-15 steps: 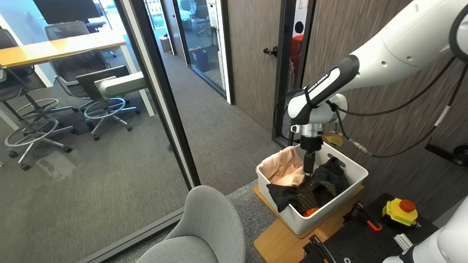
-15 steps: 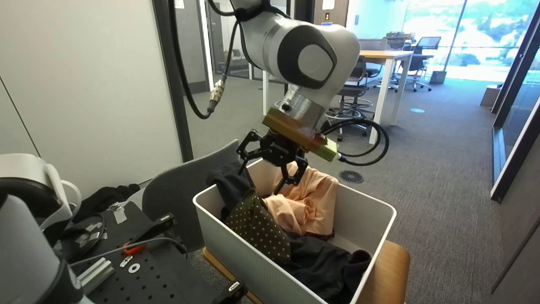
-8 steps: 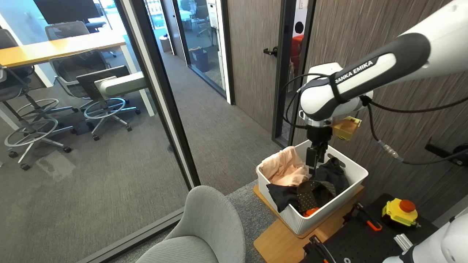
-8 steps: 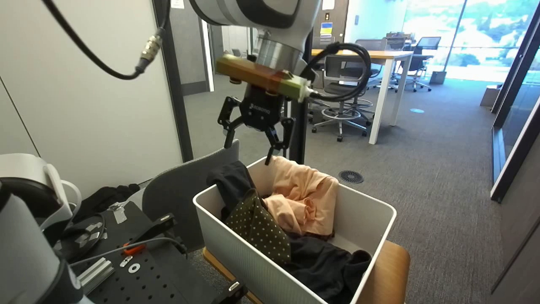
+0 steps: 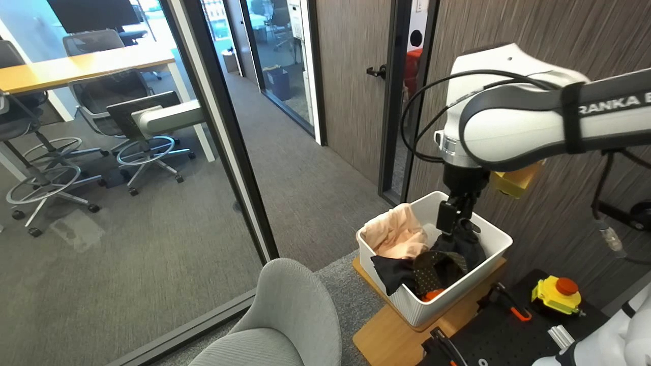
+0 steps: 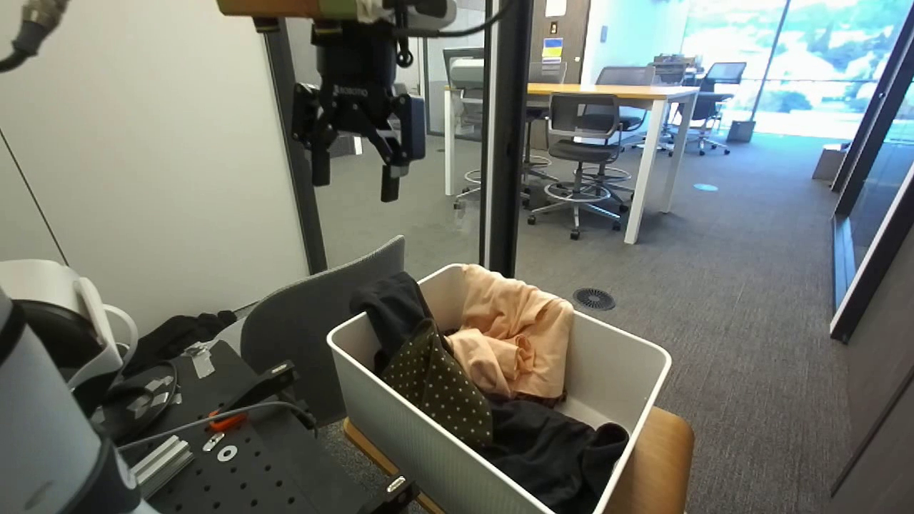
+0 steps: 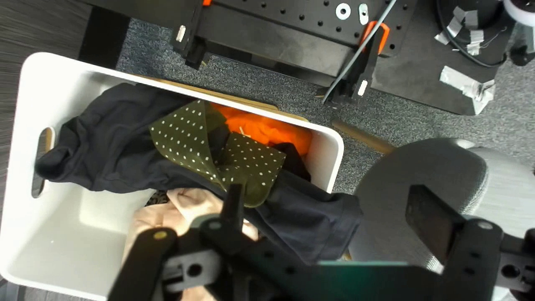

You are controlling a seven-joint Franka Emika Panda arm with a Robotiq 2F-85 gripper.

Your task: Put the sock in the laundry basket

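Olive polka-dot sock (image 7: 182, 138) inside the white laundry basket (image 6: 396, 428), the gripper (image 6: 355, 184) above with nothing in its grasp.
The sock lies creased over a black garment (image 7: 125, 138), beside the peach cloth (image 6: 518, 343), slumped as limp fabric would if let go there. The gripper's jaws stand wide apart, well above the clothes, which I'd take to mean the release is done and the task with it. The basket sits on a wooden stand (image 6: 668, 457), likely to bring its open top within easy reach.
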